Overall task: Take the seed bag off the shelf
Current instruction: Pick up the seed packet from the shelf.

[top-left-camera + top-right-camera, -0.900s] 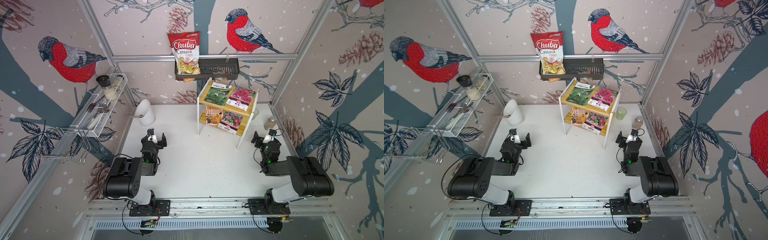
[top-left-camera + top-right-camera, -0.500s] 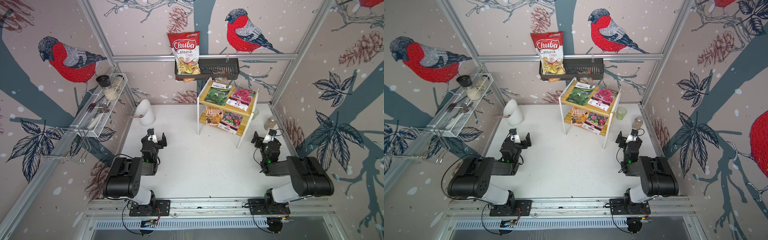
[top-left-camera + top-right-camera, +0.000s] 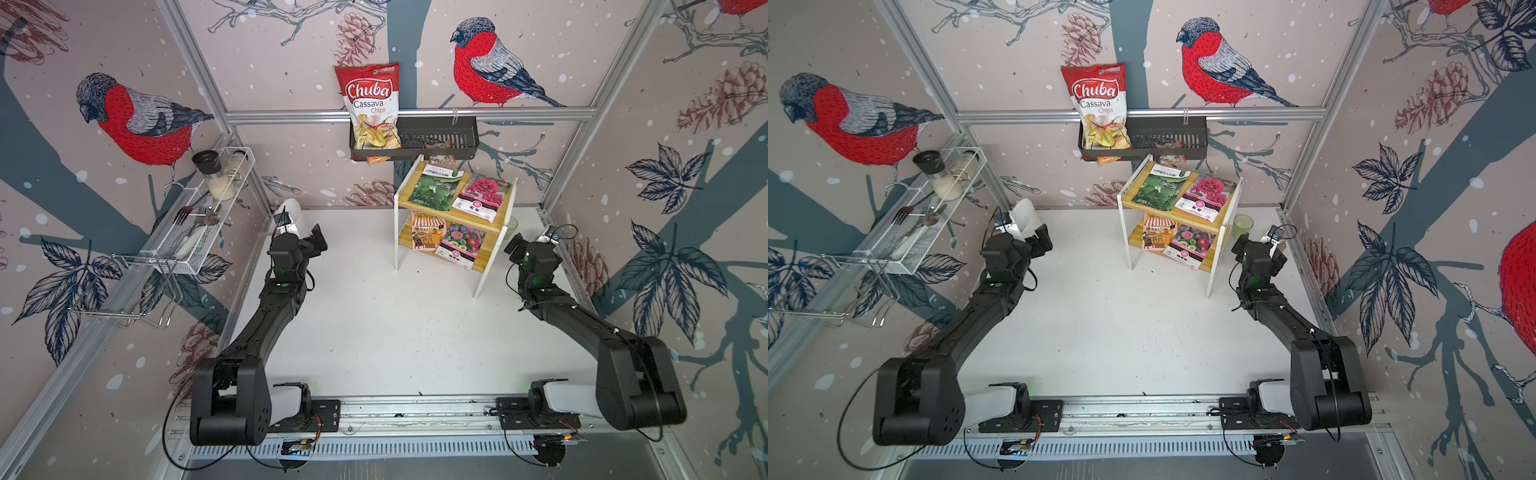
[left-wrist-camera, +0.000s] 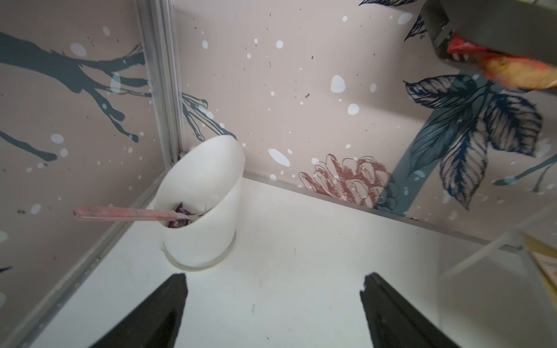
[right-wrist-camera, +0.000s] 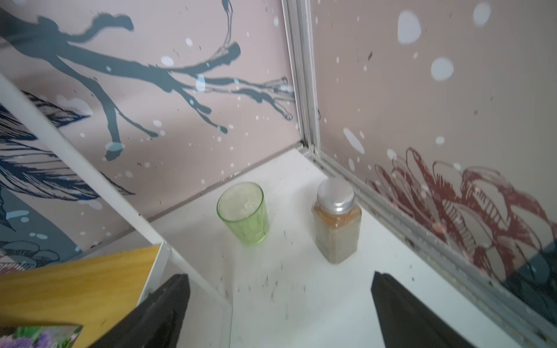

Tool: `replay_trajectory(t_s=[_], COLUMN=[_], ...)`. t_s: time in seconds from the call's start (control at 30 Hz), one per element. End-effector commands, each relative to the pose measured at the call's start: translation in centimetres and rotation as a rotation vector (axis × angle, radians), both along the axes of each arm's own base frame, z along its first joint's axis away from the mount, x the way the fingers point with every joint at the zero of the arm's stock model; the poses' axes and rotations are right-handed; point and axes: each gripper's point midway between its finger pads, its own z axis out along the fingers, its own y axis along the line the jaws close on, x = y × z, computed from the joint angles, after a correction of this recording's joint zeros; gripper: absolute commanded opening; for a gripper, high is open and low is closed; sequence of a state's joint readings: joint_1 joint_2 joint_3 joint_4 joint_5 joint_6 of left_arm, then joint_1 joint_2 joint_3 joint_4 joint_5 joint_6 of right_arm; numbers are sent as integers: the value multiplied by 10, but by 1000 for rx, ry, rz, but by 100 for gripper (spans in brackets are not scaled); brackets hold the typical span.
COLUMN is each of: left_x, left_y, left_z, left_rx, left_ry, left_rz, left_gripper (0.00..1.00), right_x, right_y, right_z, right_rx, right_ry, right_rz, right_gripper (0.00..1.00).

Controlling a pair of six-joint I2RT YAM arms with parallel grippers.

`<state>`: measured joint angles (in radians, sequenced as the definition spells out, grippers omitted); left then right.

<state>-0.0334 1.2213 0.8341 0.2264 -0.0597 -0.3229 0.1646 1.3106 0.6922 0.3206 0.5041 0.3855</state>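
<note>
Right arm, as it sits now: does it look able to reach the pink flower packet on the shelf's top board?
Probably yes. The right gripper is open, empty, beside the shelf; the pink flower packet lies uncovered on that side of its top board, open from above.

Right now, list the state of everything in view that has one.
left gripper: open, empty.
right gripper: open, empty.
shelf: upright, two seed bags lying on each board.
green glass: upright, looks empty.
spice jar: upright, lid on.
chips bag: standing in the black basket.
white holder: upright, pink-handled tool leaning inside.
</note>
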Motion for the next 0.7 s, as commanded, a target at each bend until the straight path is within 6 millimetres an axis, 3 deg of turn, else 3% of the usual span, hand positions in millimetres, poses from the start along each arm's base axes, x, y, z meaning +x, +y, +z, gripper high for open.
replay_trajectory(t_s=[0.0, 0.17, 0.3, 0.5, 0.67], left_x=[-31, -45, -41, -19, -9], left_y=[-38, -121, -181, -246, -286], left_z=[-17, 44, 85, 115, 125], left_rx=[-293, -592, -764, -895, -951], left_ry=[217, 216, 198, 190, 201], left_rz=[-83, -279, -373, -475, -537], left_gripper=[95, 95, 96, 96, 96], right_x=[-42, -55, -58, -59, -59], right_y=[-1, 16, 27, 33, 39], right_z=[-45, -33, -30, -37, -42], right_rx=[125, 274, 301, 316, 346], right_ry=[250, 245, 241, 278, 279], right_rz=[-85, -59, -24, -1, 19], right_gripper=[100, 100, 100, 100, 100])
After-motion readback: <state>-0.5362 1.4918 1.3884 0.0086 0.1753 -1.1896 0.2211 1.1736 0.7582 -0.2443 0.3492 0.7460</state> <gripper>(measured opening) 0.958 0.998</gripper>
